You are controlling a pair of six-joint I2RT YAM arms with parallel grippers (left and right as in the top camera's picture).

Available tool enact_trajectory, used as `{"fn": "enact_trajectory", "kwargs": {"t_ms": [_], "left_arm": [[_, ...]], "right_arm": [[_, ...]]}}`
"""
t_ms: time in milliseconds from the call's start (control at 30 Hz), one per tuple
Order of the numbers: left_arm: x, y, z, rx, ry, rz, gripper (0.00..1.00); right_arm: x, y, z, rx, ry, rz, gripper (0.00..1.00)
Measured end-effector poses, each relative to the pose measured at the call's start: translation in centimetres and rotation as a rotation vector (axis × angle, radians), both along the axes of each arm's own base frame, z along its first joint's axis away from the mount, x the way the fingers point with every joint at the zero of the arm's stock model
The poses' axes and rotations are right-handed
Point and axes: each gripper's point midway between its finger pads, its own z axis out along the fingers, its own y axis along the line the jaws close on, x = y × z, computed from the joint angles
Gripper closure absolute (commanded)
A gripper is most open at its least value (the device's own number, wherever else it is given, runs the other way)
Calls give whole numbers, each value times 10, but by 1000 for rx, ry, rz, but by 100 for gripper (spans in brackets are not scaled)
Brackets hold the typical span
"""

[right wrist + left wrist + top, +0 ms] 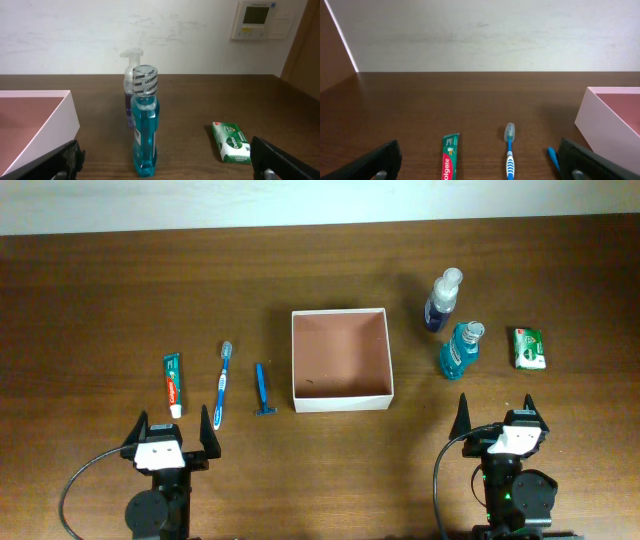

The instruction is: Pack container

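Container: square white-walled box (340,355), pinkish floor showing, open top up, mid-bench (100,300).
Left of container: razor (262,390) near the left wall but apart from it, then toothbrush (223,380) and toothpaste (173,380), all lying flat side by side.
Right of container: pump bottle (442,302) and mouthwash bottle (459,352) stand upright near the right wall without touching it; the soap packet (529,348) lies flat further right.
Left tool (174,420): fingers spread wide, gripping nothing, near edge, just short of the toothpaste.
Right tool (497,405): fingers spread wide, gripping nothing, near edge, in front of the mouthwash bottle.
Open room: bare wood between the two tools before the container's near wall, and a broad bare band along the far edge.
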Motion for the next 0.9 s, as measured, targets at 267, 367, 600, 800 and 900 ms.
{"fn": "enact_trajectory", "kwargs": {"t_ms": [267,367,600,800,900], "left_arm": [[1,-17,-1,41,4,-83,1],[1,-17,-1,44,4,-85,1],[1,-18,-1,44,4,-86,1],[1,-18,-1,44,4,-86,1],[1,-18,-1,44,4,-86,1]], "right_arm": [[0,-1,-2,22,5,-6,2],[0,-1,-2,25,4,-6,2],[0,-1,-2,30,4,-6,2],[0,-1,-2,30,4,-6,2],[0,-1,-2,30,4,-6,2]]}}
